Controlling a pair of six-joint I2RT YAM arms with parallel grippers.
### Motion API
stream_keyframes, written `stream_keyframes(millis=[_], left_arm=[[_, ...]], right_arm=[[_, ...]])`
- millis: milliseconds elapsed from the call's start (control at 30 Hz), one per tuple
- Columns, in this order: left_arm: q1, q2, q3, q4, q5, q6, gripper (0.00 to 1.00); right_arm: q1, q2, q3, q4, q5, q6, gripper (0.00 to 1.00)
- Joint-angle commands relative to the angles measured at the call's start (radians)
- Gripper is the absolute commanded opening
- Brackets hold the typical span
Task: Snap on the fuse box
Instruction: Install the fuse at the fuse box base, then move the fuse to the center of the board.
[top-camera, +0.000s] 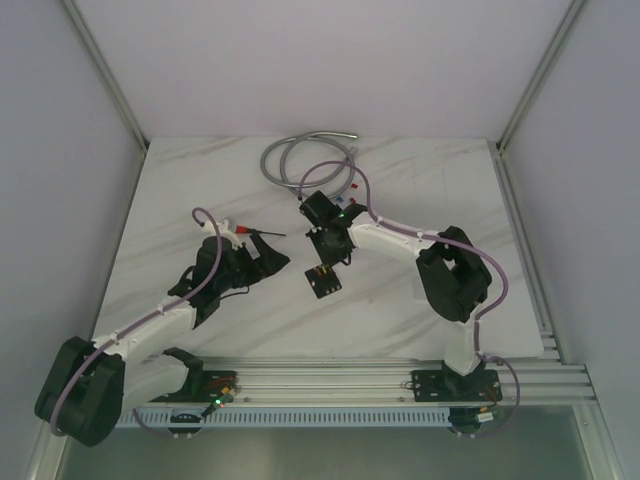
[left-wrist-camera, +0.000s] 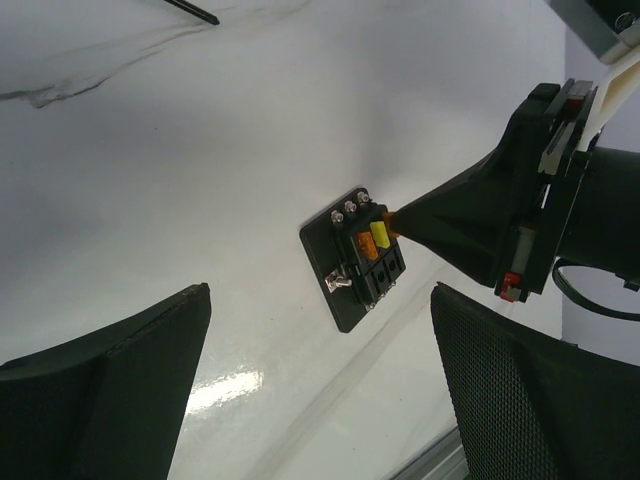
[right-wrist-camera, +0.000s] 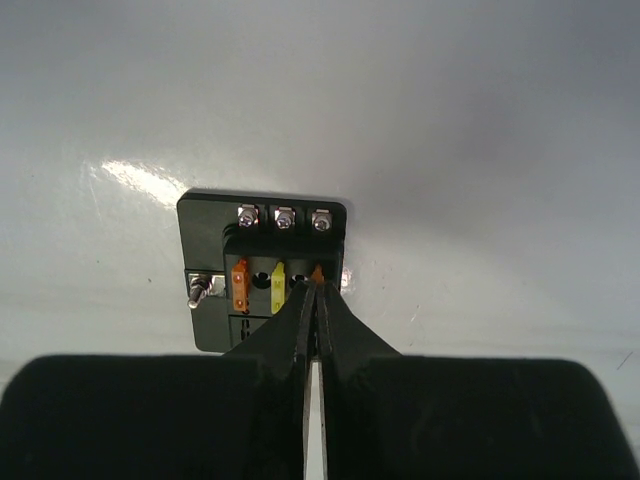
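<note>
**Item 1.** Small black square plastic fuse box (top-camera: 322, 282). It lies flat on the white, grey-veined marble table (top-camera: 200, 190), just below the centre of the overhead frame. It sits mid-frame in the left wrist view (left-wrist-camera: 340, 300) and left of centre in the right wrist view (right-wrist-camera: 205, 225).
- Three silver screws (right-wrist-camera: 283, 217) run along its upper edge.
- A silver fitting (right-wrist-camera: 200, 290) sits at its left edge.
- The slots hold a small orange fuse (right-wrist-camera: 240, 285), a small yellow fuse (right-wrist-camera: 277, 287) beside it, and a second orange fuse (right-wrist-camera: 318, 270) furthest right.

**Item 2.** Right gripper (top-camera: 322, 262), black, reaching in from the right of the overhead frame.
- Its tips sit directly over the box.
- The jaws are drawn together to a thin slit.
- The tips (right-wrist-camera: 316, 290) touch the second orange fuse; whether they pinch it cannot be told.

**Item 3.** Left gripper (top-camera: 268, 256), black, left of the box in the overhead frame and apart from it.
- The jaws are spread wide with nothing between them.
- Its fingers (left-wrist-camera: 120, 390) frame the lower corners of the left wrist view.

**Item 4.** Grey coiled cable (top-camera: 300, 160), upper centre of the overhead frame.

**Item 5.** Slim black pointed tool with a red handle (top-camera: 250, 232), left of centre, just above the left gripper.

**Item 6.** Tiny red and blue pieces (top-camera: 352, 188), right of the cable; too small to identify.
</note>
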Motion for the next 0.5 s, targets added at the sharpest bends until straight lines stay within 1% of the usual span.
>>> stream_keyframes(millis=[0,100,167,233,367,467], left_arm=[[0.006,-0.025,0.004,-0.018,0.005,-0.002,1.00],[0.006,-0.027,0.010,-0.024,0.003,0.001,1.00],[0.006,-0.027,0.013,-0.029,0.002,0.003,1.00],[0.006,-0.025,0.017,-0.033,-0.004,0.006,1.00],[0.006,-0.011,0.026,-0.035,-0.016,0.016,1.00],[0.006,0.010,0.037,-0.036,-0.020,0.026,1.00]], right_arm=[[0.002,-0.056,-0.032,-0.032,0.012,0.001,0.12],[-0.001,-0.113,-0.015,-0.032,0.010,-0.002,0.18],[-0.005,-0.147,-0.004,-0.029,0.010,-0.012,0.26],[-0.018,-0.165,-0.001,-0.012,0.001,-0.029,0.31],[-0.086,-0.170,-0.008,0.041,0.016,-0.062,0.34],[-0.148,-0.140,0.002,0.105,0.031,-0.092,0.37]])
